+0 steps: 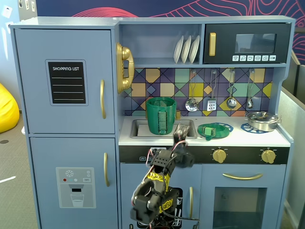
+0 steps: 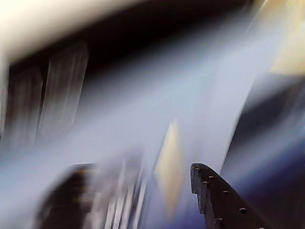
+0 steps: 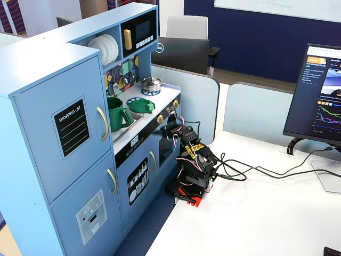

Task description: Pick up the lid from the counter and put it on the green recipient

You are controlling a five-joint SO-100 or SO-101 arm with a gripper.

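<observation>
Your main risk sat in the approach: the lid [image 1: 209, 130] lay flat on the counter [image 1: 276, 139] over a blue burner ring [image 1: 226, 127], and its only real handle was the small knob on top. If you came in low from the front edge, you could have shoved the disc toward the steel pot [image 1: 261, 120] at its 3 o'clock instead of gripping it. The green recipient [image 1: 161, 115] stood in the sink recess at the lid's 9 o'clock, tall and light by my guess, so a careless swing could have tipped it.

The gripper [image 1: 180, 133] was raised to the counter's front edge, between recipient and lid, touching neither as far as the fixed views showed. It held nothing. It was open: the wrist view was badly blurred, but showed 2 dark fingers with a gap between them.
</observation>
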